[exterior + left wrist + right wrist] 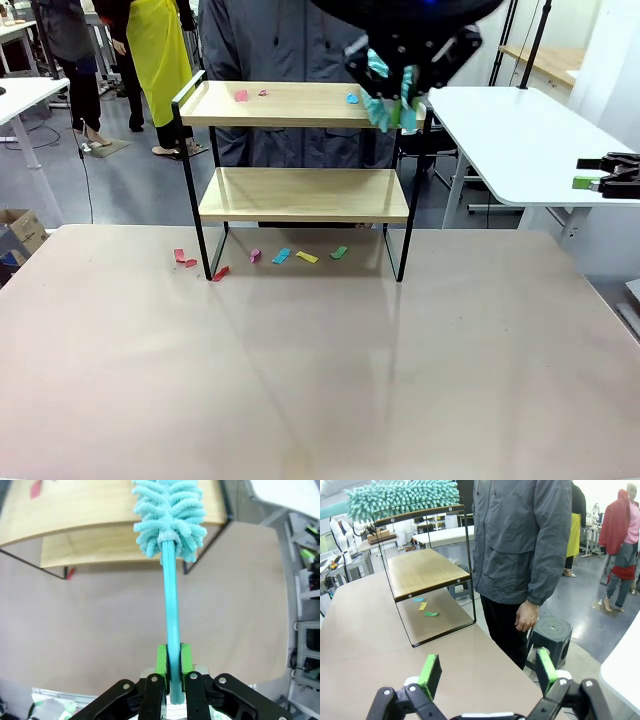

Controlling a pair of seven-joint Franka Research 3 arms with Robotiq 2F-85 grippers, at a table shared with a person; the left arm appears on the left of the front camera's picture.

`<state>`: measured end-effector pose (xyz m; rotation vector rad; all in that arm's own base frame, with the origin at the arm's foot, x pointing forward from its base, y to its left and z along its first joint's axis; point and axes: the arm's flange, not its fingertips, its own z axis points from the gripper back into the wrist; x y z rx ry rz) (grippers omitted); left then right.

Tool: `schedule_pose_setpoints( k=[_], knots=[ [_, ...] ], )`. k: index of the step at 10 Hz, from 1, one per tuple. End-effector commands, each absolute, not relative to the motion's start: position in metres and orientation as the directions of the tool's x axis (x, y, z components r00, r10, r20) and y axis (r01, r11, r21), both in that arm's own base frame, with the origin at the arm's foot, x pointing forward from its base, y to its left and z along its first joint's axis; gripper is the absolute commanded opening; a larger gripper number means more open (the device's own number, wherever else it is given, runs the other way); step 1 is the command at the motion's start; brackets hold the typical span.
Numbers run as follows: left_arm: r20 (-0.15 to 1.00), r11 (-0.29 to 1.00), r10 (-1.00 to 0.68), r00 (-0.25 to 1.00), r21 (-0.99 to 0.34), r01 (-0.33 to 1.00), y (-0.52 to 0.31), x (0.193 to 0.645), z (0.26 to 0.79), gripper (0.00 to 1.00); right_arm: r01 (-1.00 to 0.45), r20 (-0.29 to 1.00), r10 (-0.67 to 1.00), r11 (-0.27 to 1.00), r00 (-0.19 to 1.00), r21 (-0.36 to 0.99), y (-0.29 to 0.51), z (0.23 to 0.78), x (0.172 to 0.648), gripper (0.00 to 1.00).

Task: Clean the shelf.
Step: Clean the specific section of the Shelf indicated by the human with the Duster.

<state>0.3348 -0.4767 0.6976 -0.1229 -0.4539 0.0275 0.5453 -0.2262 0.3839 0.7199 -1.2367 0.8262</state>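
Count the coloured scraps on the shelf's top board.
3: a pink scrap and a small red scrap lie leftward, a blue scrap by the teal fluffy duster, which may hide more.

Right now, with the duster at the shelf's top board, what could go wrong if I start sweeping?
1. The left claw pinches the duster far down its thin handle, so the head may twist under pressure.
2. The shelf stands on thin legs close to the person; a hard push could shift it toward them.
3. The pink scraps on top could drop to the table, joining those already there.
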Motion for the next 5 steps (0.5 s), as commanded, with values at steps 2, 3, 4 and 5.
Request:
schedule_pose_setpoints(
  k=[2, 3, 4, 5],
  knots=[
    [0.395, 0.999, 0.006, 0.919, -0.04, 0.01, -0.42, 0.348, 0.698, 0.13, -0.853, 0.982, 0.146, 0.521, 0.118, 0.025, -0.224, 0.387, 0.546, 1.0],
    [0.378, 1.0, 0.0, 0.926, -0.013, 0.006, -0.406, 0.353, 0.693, 0.13, -0.853, 0.982, 0.146, 0.521, 0.118, 0.025, -0.224, 0.387, 0.546, 1.0],
    [0.375, 1.0, 0.018, 0.927, 0.013, -0.025, -0.386, 0.358, 0.691, 0.13, -0.853, 0.982, 0.146, 0.521, 0.118, 0.025, -0.224, 0.387, 0.546, 1.0],
    [0.379, 0.999, 0.037, 0.925, 0.023, -0.05, -0.369, 0.361, 0.692, 0.13, -0.853, 0.982, 0.146, 0.521, 0.118, 0.025, -0.224, 0.387, 0.546, 1.0]
  ],
)
